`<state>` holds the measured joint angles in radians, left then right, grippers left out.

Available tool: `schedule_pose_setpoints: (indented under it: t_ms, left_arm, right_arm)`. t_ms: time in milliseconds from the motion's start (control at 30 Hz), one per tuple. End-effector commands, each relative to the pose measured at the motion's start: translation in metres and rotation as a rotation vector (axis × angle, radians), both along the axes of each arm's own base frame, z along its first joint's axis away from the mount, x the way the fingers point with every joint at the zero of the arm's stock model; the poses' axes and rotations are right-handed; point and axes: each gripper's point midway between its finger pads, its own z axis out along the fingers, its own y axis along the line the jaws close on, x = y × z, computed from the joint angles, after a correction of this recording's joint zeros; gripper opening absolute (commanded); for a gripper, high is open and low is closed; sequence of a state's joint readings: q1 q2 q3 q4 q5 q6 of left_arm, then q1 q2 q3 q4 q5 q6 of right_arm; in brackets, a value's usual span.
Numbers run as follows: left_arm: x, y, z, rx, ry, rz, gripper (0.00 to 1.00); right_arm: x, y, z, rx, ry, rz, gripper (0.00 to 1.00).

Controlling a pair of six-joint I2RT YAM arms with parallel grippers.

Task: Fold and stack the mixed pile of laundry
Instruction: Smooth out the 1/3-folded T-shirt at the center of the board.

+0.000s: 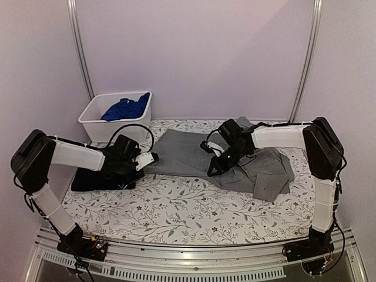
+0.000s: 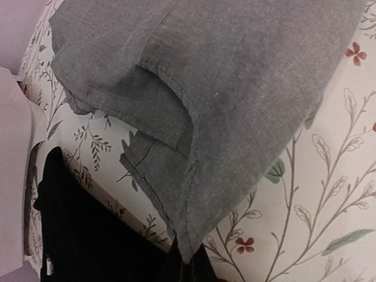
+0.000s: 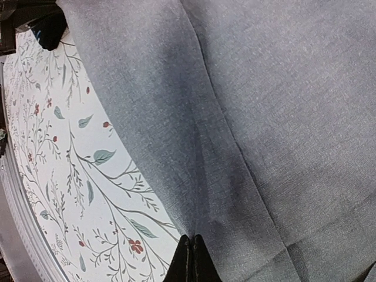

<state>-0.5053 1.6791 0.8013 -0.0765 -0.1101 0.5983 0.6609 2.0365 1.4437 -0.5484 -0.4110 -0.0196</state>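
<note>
- Floral-patterned table cloth [image 1: 176, 205] covers the work surface, and the grey shirt [image 1: 188, 154] is spread across its middle, toward the back.
- On a hemmed corner at that shirt's left end the left gripper [image 2: 187, 265] is clamped, tips pressed together, and the cloth rises out of them in a fold.
- On the shirt's near edge, further right, the right gripper [image 3: 191, 261] is closed as well, with the hem pinched between its tips.
- With 2 grips set, a fold of the grey shirt is judged to be the step in hand. Both held points should be let go together, so that the crease is kept straight.
- Between the 2 grips the cloth should be kept only lightly taut until then, or a thin pinch may be lost.
- Just beside the left grip, under that arm, the black T-shirt [image 1: 100, 181] lies flat; it should not be dragged along.
- At the back left the bright blue garment [image 1: 124, 108] sits in the white bin [image 1: 94, 120], not yet folded.
</note>
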Motion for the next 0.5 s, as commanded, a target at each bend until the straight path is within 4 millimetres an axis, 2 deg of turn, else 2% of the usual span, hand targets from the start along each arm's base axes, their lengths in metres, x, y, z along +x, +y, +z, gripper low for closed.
schedule_pose_setpoints:
  t_ms: [0,33,100,167,200,300,400,467]
  left_arm:
    - [0.006,0.034,0.026,0.060,-0.101,0.063,0.00]
    - [0.000,0.031,0.028,0.039,-0.089,0.046,0.05]
    - [-0.010,0.024,0.035,-0.004,-0.083,0.017,0.24]
    - [-0.016,0.023,0.045,-0.031,-0.091,0.011,0.34]
    - [-0.016,0.023,0.055,-0.053,-0.113,0.015,0.37]
    - [-0.014,0.020,0.087,-0.136,-0.183,0.027,0.48]
    - [-0.013,0.010,0.108,-0.215,-0.201,0.027,0.55]
    - [-0.014,-0.002,0.107,-0.266,-0.139,0.016,0.56]
  right_arm:
    - [-0.010,0.000,0.020,0.057,0.005,0.031,0.00]
    - [-0.017,0.006,0.021,0.079,0.024,0.054,0.00]
    - [-0.033,0.022,0.023,0.116,0.059,0.120,0.00]
    - [-0.056,0.041,0.024,0.143,0.090,0.200,0.01]
    - [-0.069,0.050,0.023,0.153,0.113,0.248,0.05]
    - [-0.099,0.066,0.025,0.189,0.178,0.351,0.27]
    - [-0.099,0.065,0.035,0.201,0.174,0.350,0.39]
    - [-0.085,0.055,0.054,0.230,0.146,0.298,0.46]
